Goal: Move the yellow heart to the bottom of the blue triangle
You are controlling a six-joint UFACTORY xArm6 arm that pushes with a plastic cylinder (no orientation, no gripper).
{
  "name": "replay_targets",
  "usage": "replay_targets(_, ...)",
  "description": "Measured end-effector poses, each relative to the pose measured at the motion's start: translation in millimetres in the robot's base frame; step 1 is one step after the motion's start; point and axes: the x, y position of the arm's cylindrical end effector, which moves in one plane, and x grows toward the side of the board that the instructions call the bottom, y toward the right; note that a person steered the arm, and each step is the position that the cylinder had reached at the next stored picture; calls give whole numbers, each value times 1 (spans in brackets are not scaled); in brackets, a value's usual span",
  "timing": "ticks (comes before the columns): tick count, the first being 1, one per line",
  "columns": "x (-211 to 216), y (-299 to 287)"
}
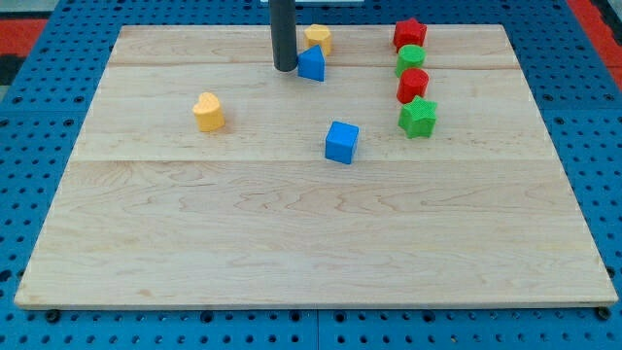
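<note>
The yellow heart (208,112) lies on the wooden board at the view's left of centre. The blue triangle (312,64) sits near the view's top, just below and touching a second yellow block (318,38). My tip (285,69) stands right beside the blue triangle, on its left side, and well up and to the right of the yellow heart.
A blue cube (341,142) lies near the board's middle. At the view's top right a column of blocks runs downward: a red star (409,34), a green round block (411,57), a red block (413,85) and a green star (418,118). The wooden board (311,243) rests on a blue pegboard.
</note>
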Motion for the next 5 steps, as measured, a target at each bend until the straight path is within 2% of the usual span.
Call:
replay_targets(1,5,6)
replay_targets(3,104,-10)
replay_targets(4,143,-57)
replay_targets(5,141,-125)
